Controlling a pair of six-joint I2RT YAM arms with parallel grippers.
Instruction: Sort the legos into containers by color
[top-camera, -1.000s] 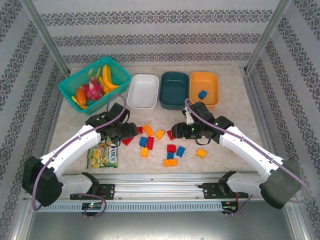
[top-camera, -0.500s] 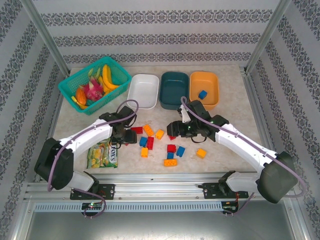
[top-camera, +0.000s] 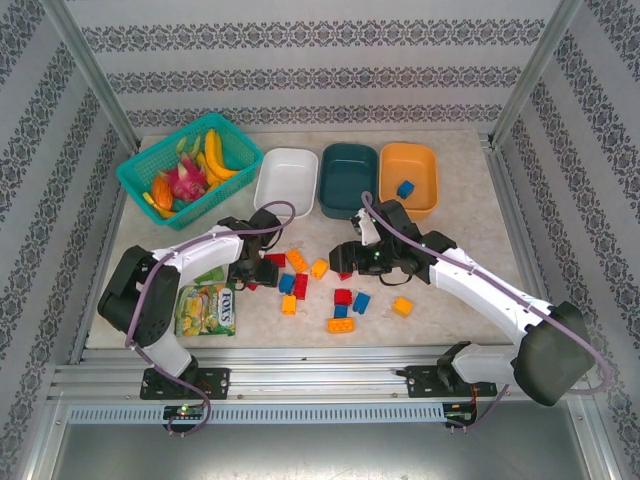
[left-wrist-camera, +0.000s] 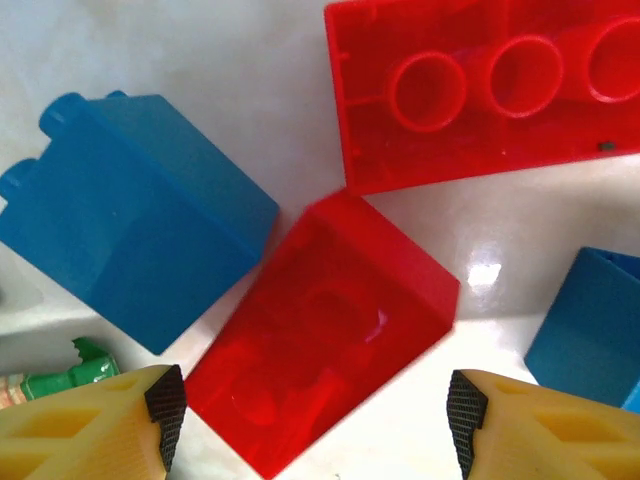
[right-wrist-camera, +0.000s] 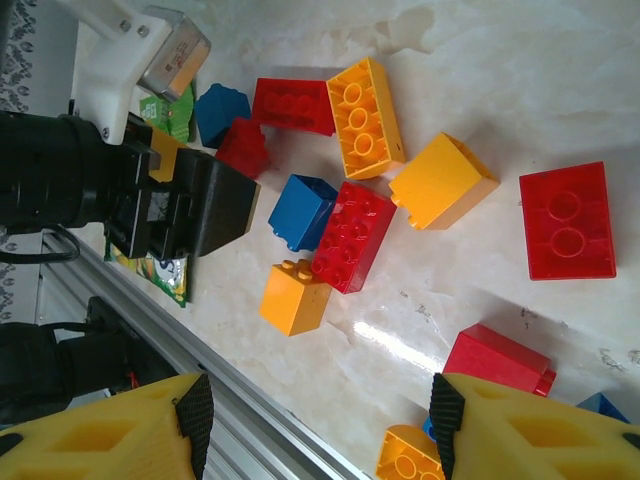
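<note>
Your left fingers (left-wrist-camera: 100, 420) straddled a red brick (left-wrist-camera: 320, 340), released.
A blue brick (left-wrist-camera: 130, 240) lay at its ten o'clock; your right fingers (right-wrist-camera: 140, 430) hung released too.

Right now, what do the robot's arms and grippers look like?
The left arm and right arm have white shells with black joints and a purple cable along each. The left gripper and right gripper have yellow-orange fingers tipped with black textured pads.
</note>
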